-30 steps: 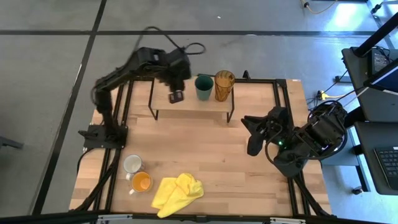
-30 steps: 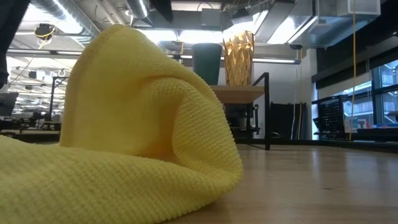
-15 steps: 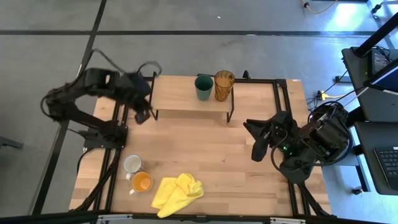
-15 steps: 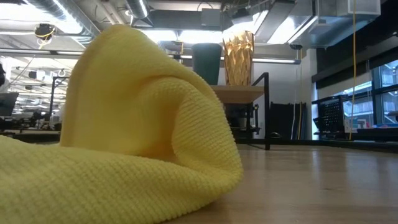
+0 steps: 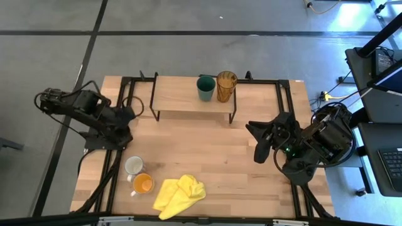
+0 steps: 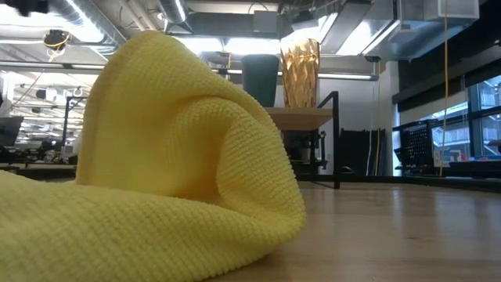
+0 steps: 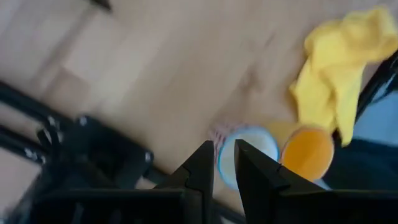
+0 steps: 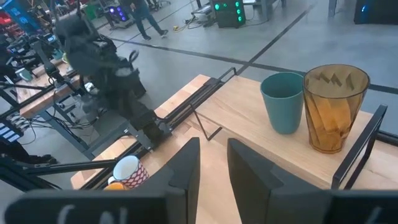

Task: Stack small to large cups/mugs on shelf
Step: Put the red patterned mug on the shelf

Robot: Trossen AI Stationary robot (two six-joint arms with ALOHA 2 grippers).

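Your left gripper (image 7: pixel 224 163) has swung off the shelf (image 5: pixel 185 100) to the table's left edge, empty, fingers slightly apart — white-grey mug (image 5: pixel 133 165) and orange mug (image 5: pixel 143 183) await; right gripper (image 8: pixel 213 163) idles, slightly parted.

No text, label, brand, number or sign can be read anywhere in these views.

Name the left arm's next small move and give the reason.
Probably lower the left tool toward the white-grey mug. That mug and the orange mug sit on the table near the left arm, while the green cup and amber tumbler already stand on the shelf.
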